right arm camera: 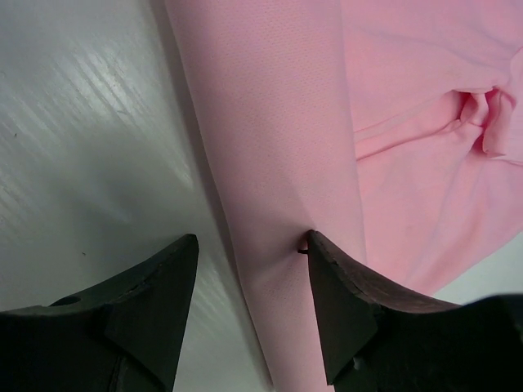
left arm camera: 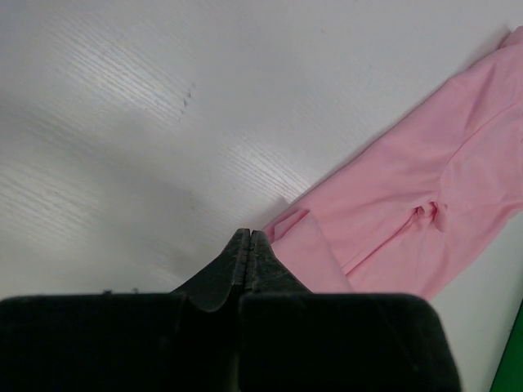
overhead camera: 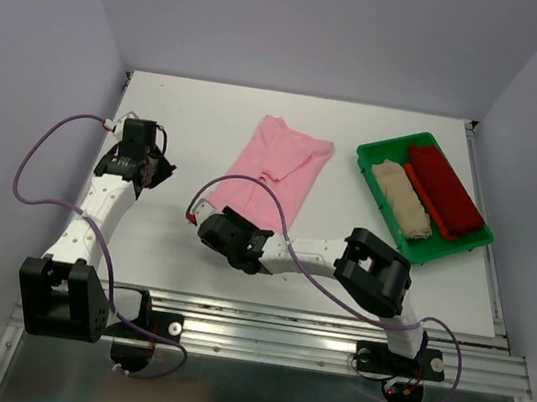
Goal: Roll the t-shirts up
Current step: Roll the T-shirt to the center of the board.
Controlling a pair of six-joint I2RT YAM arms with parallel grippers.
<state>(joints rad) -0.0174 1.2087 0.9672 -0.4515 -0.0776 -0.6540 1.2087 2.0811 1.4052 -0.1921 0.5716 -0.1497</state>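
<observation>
My right end effector is spread over the near hem of the pink t-shirt, which lies folded lengthwise in the middle of the table. My left end effector is pressed together, empty, up above the table's left side. I'd pinch the hem squarely, then roll tightly and evenly away.

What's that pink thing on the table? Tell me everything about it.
A pink shirt of soft, fine-knit cloth, folded lengthwise into a long band, with a small bunched crease midway. It lies flat and slanted on the white table, left of the green tray, not touching it. The open right gripper straddles its folded edge at the near end; contact is unclear.
</observation>
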